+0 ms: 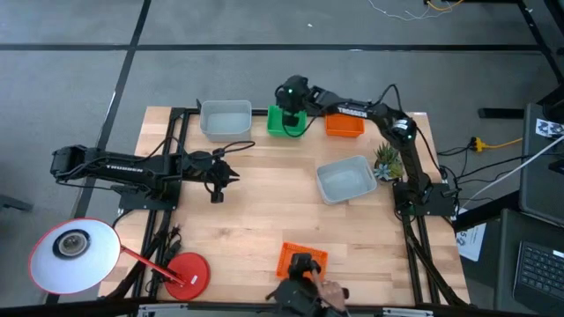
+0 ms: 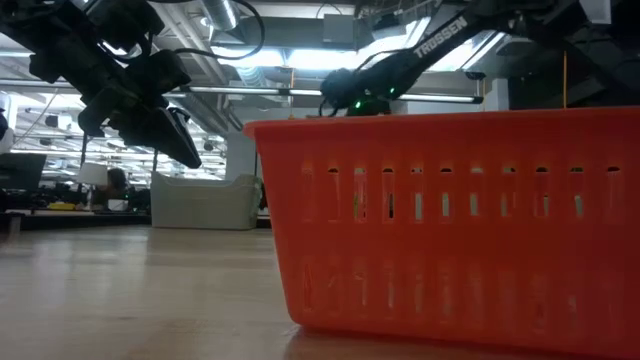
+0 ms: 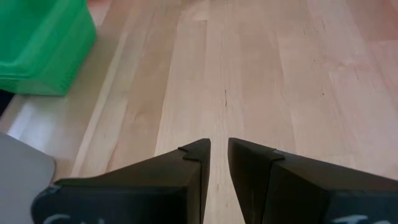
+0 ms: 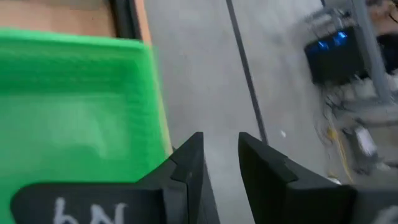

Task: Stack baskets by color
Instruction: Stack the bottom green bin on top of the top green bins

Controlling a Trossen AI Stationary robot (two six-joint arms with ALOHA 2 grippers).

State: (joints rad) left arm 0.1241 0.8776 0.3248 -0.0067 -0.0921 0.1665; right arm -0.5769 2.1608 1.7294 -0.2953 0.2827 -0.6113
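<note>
At the upper centre of the high view, the right gripper hangs over the green perforated plastic basket stack, fingers slightly parted, gripping nothing. Beside it: one orange basket; a second orange one at bottom centre. Two grey baskets. The left gripper is empty, fingers narrowly apart. Arms read "TROSSEN".

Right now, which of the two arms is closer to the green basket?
The right one. The right gripper hangs directly over the green basket at the table's far edge; the left gripper waits mid-table, well short of it.
</note>
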